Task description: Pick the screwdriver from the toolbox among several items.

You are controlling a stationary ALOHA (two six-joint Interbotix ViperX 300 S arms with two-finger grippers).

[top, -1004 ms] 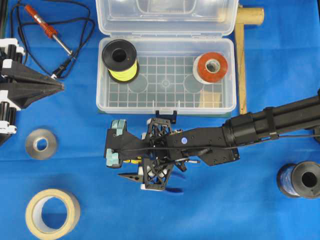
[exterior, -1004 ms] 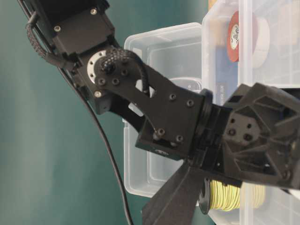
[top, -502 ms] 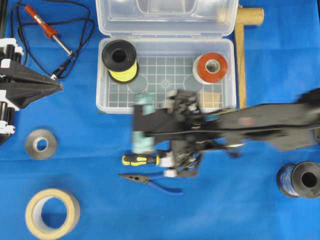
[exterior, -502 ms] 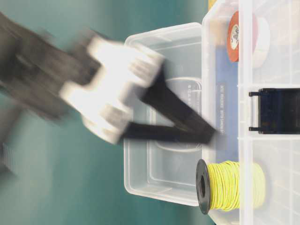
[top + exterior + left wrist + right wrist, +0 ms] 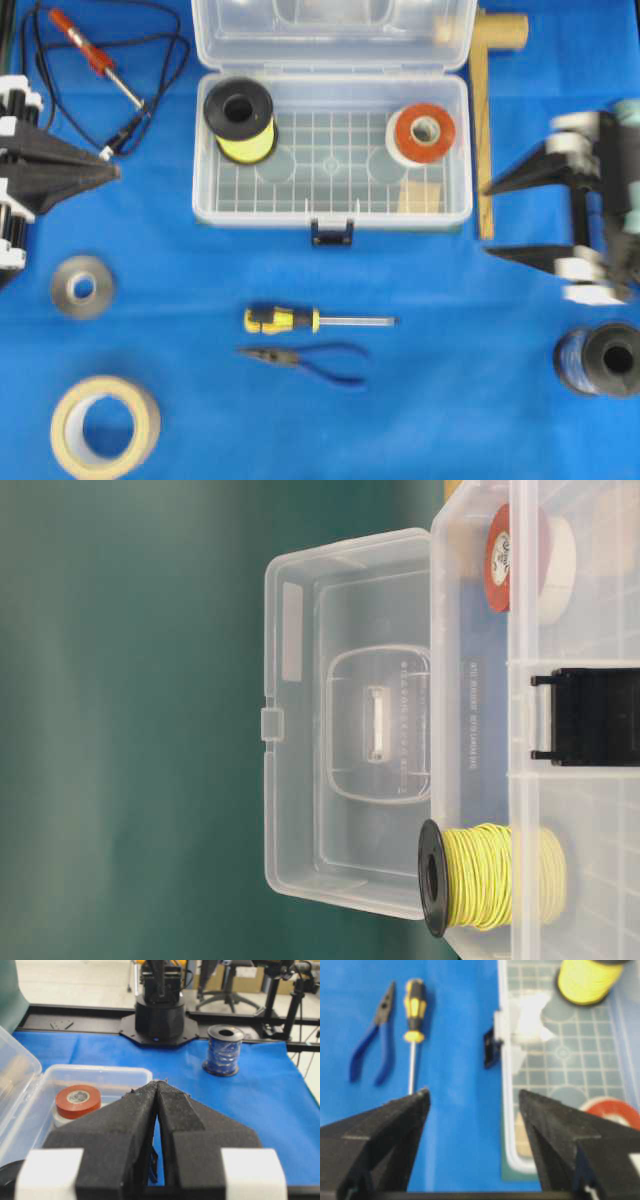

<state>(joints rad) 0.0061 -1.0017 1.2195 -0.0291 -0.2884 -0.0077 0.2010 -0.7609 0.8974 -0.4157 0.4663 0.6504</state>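
Note:
The screwdriver point(image 5: 300, 320) with its yellow-and-black handle lies on the blue cloth in front of the toolbox point(image 5: 205, 190), next to blue-handled pliers point(image 5: 305, 358); it also shows in the right wrist view point(image 5: 414, 1015). The open toolbox holds a yellow wire spool point(image 5: 240, 122), a red-and-white tape roll point(image 5: 424, 133) and a tan wooden block point(image 5: 421, 196). My right gripper point(image 5: 488, 219) is open and empty at the right side of the table, far from the screwdriver. My left gripper point(image 5: 115, 172) is shut and empty at the left edge.
A red soldering iron point(image 5: 88, 55) with black cord lies at the back left. A grey tape roll point(image 5: 82, 288) and a tan tape roll point(image 5: 105, 427) sit at the front left. A blue wire spool point(image 5: 597, 360) stands at the front right. A wooden mallet point(image 5: 484, 110) lies beside the box.
My right arm has pulled back fast to the right, open, leaving the screwdriver lying on the cloth. The left arm has not moved.

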